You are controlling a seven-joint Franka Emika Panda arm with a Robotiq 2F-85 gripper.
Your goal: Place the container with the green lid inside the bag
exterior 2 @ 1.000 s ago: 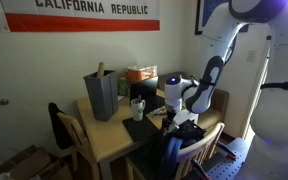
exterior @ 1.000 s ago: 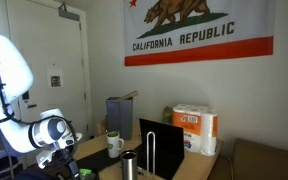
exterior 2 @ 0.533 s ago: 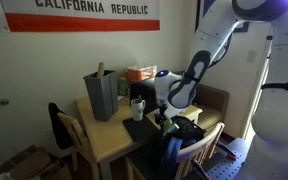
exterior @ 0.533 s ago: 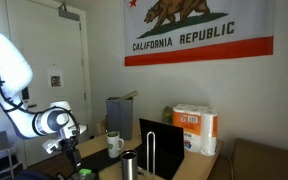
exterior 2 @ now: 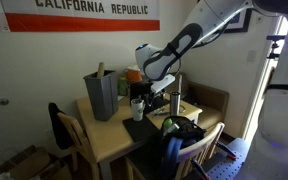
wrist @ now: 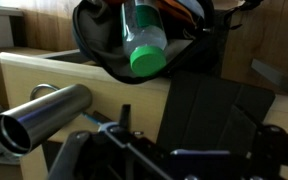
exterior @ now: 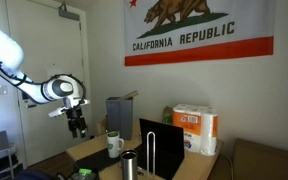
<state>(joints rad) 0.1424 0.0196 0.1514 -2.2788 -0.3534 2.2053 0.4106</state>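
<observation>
The container with the green lid lies on its side inside the open black bag, cap toward the camera. In an exterior view its green cap shows in the black bag on the chair at the table's front. My gripper is open and empty, raised well above the table and apart from the bag. It hangs over the table in both exterior views.
A steel tumbler and a white mug stand on the wooden table. A dark mat, a grey upright bin and paper towel rolls are also there. Wooden chairs surround the table.
My arm has lifted from low beside the black bag to high over the table. The container stays behind in the bag.
</observation>
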